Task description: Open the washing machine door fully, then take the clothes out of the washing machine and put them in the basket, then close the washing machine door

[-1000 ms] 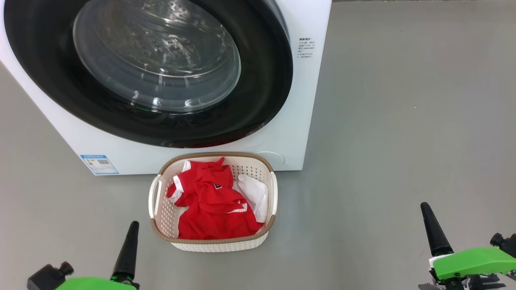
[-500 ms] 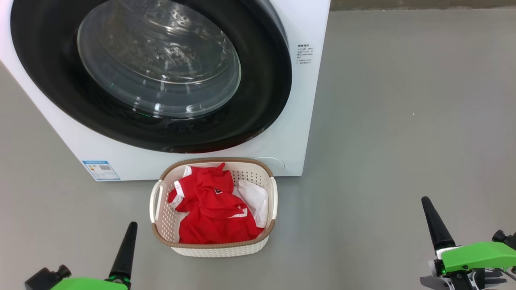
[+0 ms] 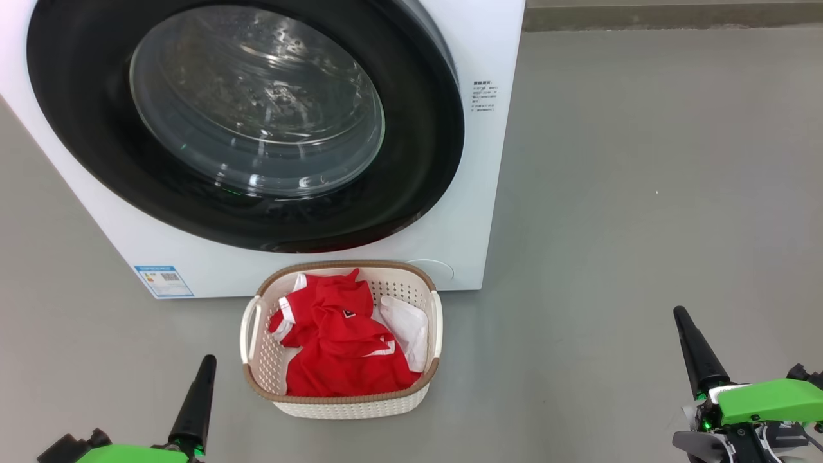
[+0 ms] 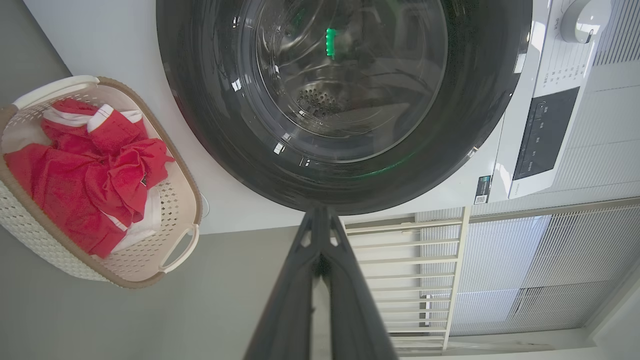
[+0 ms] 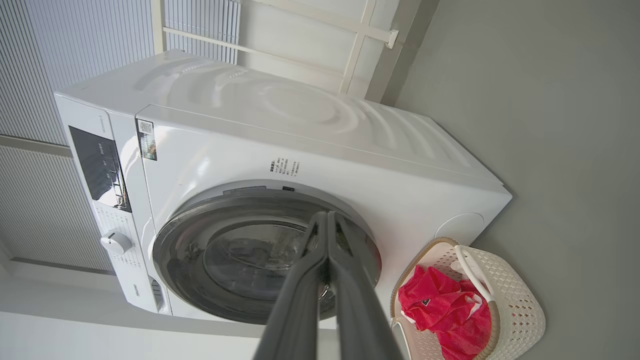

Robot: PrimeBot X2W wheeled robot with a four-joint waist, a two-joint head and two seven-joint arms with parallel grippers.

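The washing machine door [image 3: 247, 119] is seen lying flush in the front of the washing machine [image 3: 488, 193], and the clothes, a red polo shirt [image 3: 341, 350] and a white cloth [image 3: 408, 321], are heaped in the basket [image 3: 350, 408], which is set on the floor [image 3: 611, 193] just before the machine, below the door. Both grippers are held low, fingers pressed together with nothing pinched: the left gripper [image 3: 208, 361] near the basket's left front corner, the right gripper [image 3: 681, 318] well apart to the right. Whether the latch has caught cannot be told. If it has not, the door could be expected to swing out over the basket and the last step would be undone. The light basket could be shoved or tipped by a careless sweep of the left arm, and the shirt spilled. Around the machine, a sticker [image 3: 164, 281] is seen low on its front, a control panel [image 4: 542, 132] and dial [image 4: 582, 20] at its top, and a white railing [image 4: 400, 260] beyond. Nothing is seen standing between the grippers and the door.
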